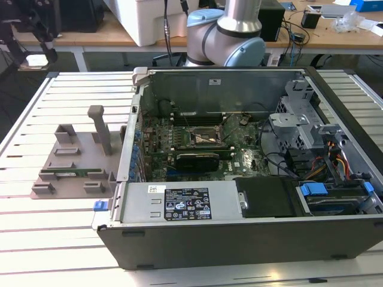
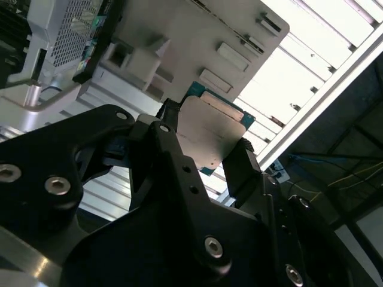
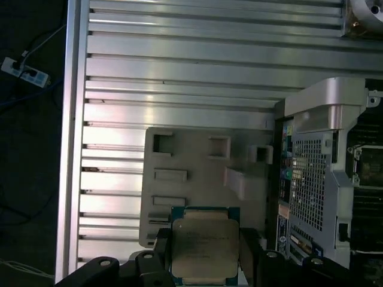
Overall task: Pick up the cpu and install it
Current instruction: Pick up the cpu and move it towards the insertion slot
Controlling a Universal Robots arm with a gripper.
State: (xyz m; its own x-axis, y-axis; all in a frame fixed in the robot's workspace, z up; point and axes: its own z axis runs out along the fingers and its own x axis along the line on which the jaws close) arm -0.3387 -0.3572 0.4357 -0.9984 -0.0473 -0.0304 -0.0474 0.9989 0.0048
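the gripper [image 3: 205,254] has the cpu [image 3: 205,246] clamped between its two black fingers [image 3: 160,254] – one finger presses on each of two opposite edges of the chip, and the jaws are closed on it. in the first wrist view the cpu's dull silver plate faces the camera, with a thin blue-green rim showing round it. in the second wrist view the same cpu [image 2: 206,128] sits tilted between the fingers [image 2: 240,164], and the gripper [image 2: 206,142] frames it with its dark body.

behind the chip in both wrist views lies the grey-brown plastic tray [image 3: 179,155] with its raised blocks and slots, flat on the slatted aluminium table [image 3: 179,60]. the cpu is held off the tray, in the air over the tray's edge – it touches nothing but the fingers.

in the exterior view the tray [image 1: 63,149] lies on the table [image 1: 60,227] just beside the open computer case [image 1: 239,236], at the exterior view's left of it. an upright post [image 1: 102,128] rises from the tray, and a long green memory stick [image 1: 69,174] lies in one of its slots. inside the case the motherboard [image 1: 239,161] lies flat, with a square socket [image 1: 200,136] near its middle. the robot arm [image 1: 230,30] stands behind the case.
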